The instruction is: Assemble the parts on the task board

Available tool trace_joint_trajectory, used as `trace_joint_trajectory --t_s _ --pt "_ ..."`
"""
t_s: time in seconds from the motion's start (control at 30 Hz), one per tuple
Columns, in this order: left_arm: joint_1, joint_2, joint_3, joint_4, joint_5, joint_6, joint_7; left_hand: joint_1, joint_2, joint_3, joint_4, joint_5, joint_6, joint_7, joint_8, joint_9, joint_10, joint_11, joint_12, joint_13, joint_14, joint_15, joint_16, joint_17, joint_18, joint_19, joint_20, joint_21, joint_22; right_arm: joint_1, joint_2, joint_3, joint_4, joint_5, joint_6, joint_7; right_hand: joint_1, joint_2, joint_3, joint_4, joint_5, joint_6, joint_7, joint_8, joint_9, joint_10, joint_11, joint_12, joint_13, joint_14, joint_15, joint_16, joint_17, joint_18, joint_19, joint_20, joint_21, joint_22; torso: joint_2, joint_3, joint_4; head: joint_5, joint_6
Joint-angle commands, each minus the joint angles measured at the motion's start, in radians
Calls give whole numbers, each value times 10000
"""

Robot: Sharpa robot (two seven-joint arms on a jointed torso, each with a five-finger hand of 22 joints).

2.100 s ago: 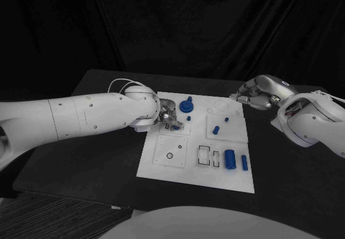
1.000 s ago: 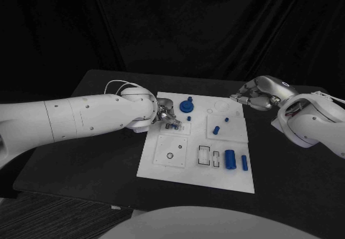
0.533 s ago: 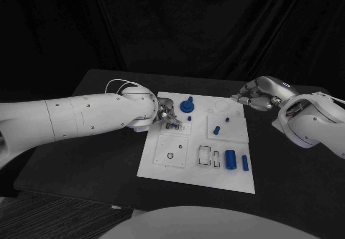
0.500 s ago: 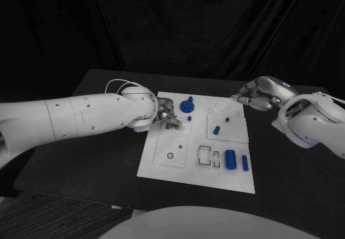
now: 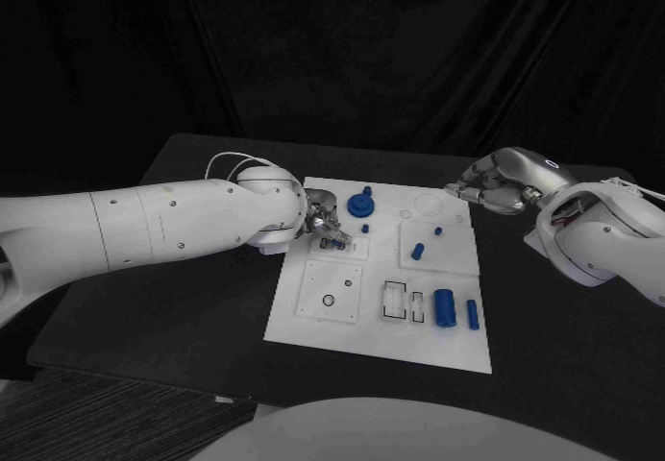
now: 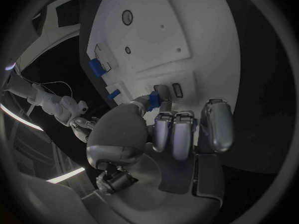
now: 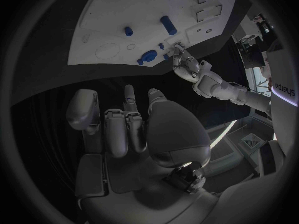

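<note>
left robot hand (image 5: 325, 228): fingers curled, pinching | right robot hand (image 5: 493, 184): raised, fingers curled in

The only readable lettering is "sharpa", seen sideways on the robot's white body (image 7: 283, 87) at the right edge of the right wrist view; nothing else is legible.

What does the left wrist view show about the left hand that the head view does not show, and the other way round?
Left wrist view alone: the left hand from behind, a small blue part pinched at its fingertips over a slot. Head view alone: the whole task board, with the large blue cylinder near its front, and the right hand beside the board's far corner. Both show the left hand at the white board.
</note>
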Motion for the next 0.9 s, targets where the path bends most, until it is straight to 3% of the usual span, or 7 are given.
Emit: trace_joint_trajectory --t_s 0.03,0.9 --pt "-46 36 -39 16 36 337 -15 170 -138 675 -63 -55 -347 -101 -362 -115 742 -76 -142 2073 981 -91 -53 2357 80 12 -37 -145 1377 -27 -2 8 -5 -45 39 -179 284 5 -293 22 303 -112 -1 162 149 1025 -12 166 2653 734 -23 -243 1501 80 -70 18 -219 1412 4 -1 1 -13 -2" --pt "-58 67 -39 71 37 555 -113 168 -127 697 -62 -78 -346 -101 -369 -121 734 -77 -156 2061 972 -90 -65 2336 83 5 -37 -159 1373 -29 5 8 -17 -45 40 -182 306 12 -301 19 314 -117 -1 160 154 1025 -13 166 2653 734 -24 -249 1496 80 -68 18 -226 1411 9 -5 -4 9 -2"
